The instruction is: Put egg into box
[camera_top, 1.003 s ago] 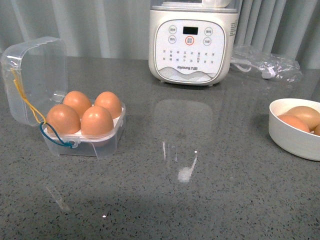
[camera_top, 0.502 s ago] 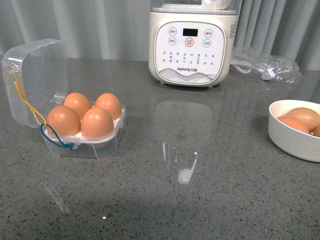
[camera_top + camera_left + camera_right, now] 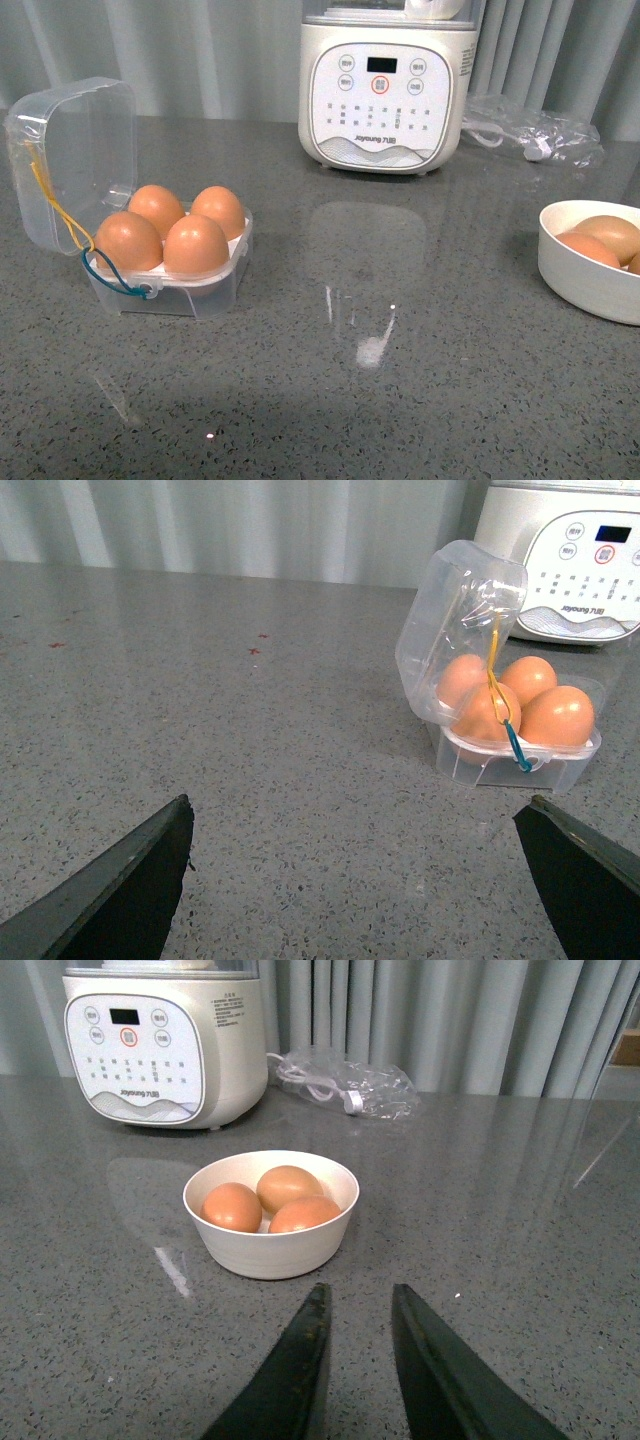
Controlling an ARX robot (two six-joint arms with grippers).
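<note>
Grey speckled counter [image 3: 450,400], curtains behind; box [image 3: 185,292] sits on its left side with lid [image 3: 75,150] up and all four cells filled, so the egg [image 3: 195,245] reads as already in and the task as likely done; left gripper [image 3: 357,805] spread wide, right gripper [image 3: 358,1288] narrow, both empty; risk: a left-arm move clips the upright lid and shoves the box; front view shows no arms; only the right wrist view shows the whole bowl [image 3: 270,1255], with three eggs in it.
</note>
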